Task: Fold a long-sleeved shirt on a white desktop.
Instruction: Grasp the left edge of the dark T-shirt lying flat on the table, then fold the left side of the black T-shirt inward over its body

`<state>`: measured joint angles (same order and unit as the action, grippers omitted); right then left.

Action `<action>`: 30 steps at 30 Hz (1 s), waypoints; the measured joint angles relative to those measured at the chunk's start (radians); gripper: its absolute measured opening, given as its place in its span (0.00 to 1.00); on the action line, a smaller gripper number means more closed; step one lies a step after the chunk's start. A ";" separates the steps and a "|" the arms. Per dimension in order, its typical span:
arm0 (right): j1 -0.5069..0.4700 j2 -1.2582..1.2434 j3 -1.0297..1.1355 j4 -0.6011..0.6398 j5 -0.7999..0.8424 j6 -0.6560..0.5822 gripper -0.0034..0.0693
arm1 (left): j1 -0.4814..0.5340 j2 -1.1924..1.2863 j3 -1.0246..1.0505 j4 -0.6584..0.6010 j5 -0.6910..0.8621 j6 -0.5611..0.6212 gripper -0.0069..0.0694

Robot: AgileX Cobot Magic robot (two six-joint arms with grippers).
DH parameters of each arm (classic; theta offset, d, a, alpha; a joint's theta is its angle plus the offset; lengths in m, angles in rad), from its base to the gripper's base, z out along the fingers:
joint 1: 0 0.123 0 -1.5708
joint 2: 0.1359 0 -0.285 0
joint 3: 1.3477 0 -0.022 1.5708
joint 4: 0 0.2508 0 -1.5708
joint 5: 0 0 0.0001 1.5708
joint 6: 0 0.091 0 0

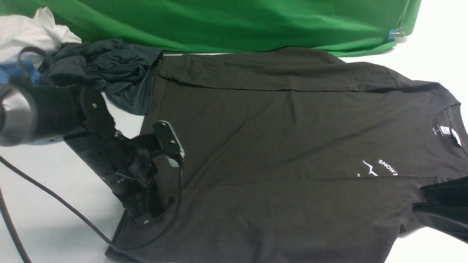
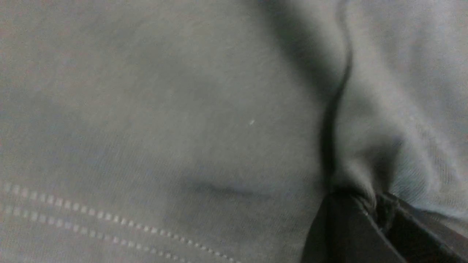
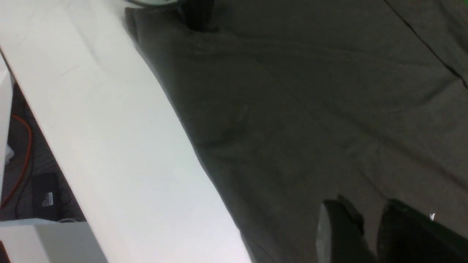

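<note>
The left arm [image 1: 55, 113] bulks closest, black and silver, with a black cable [image 1: 55, 199] trailing across the white counter [image 1: 44, 219] beneath it. It reaches down to the hem end of the long-sleeved shirt [image 1: 278, 138], and its left hand [image 1: 146, 215] sits on the near corner of that hem. In the left wrist view a ridge of the dark cloth runs in between the fingers [image 2: 347, 226], so the hand is closed and pinching the shirt.

The shirt lies spread flat over the middle of the counter, hem toward the robot's left and collar toward its right, with the white neck label [image 1: 444, 130] and the "SNOW" print [image 1: 384, 166] showing. One sleeve is folded in along the far edge.

The right hand [image 1: 442, 204] hovers over the shirt's near edge below the print. It grips nothing.

Behind hangs a green cloth [image 1: 226, 22]. At the far left lie a crumpled dark teal garment [image 1: 109, 69], touching the shirt's hem, and a white garment [image 1: 25, 33].
</note>
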<state>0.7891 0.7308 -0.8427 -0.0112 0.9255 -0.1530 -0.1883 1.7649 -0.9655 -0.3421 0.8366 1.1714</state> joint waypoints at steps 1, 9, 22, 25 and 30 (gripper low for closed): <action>0.000 0.000 0.000 0.000 0.000 0.001 0.31 | -0.013 -0.005 0.000 0.007 0.006 -0.008 0.14; 0.000 0.000 0.000 0.000 0.000 0.004 0.32 | -0.046 -0.112 -0.048 0.175 0.048 -0.242 0.14; 0.000 0.000 0.000 0.000 -0.042 0.007 0.32 | -0.047 -0.163 -0.169 0.192 0.106 -0.337 0.14; 0.000 0.000 0.000 0.000 -0.042 0.029 0.32 | -0.047 -0.162 -0.222 0.196 0.111 -0.347 0.14; 0.000 0.000 0.000 0.000 -0.042 0.053 0.32 | -0.048 -0.162 -0.294 0.196 0.111 -0.353 0.14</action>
<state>0.7891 0.7308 -0.8427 -0.0112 0.8838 -0.1000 -0.2363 1.6025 -1.2599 -0.1463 0.9476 0.8189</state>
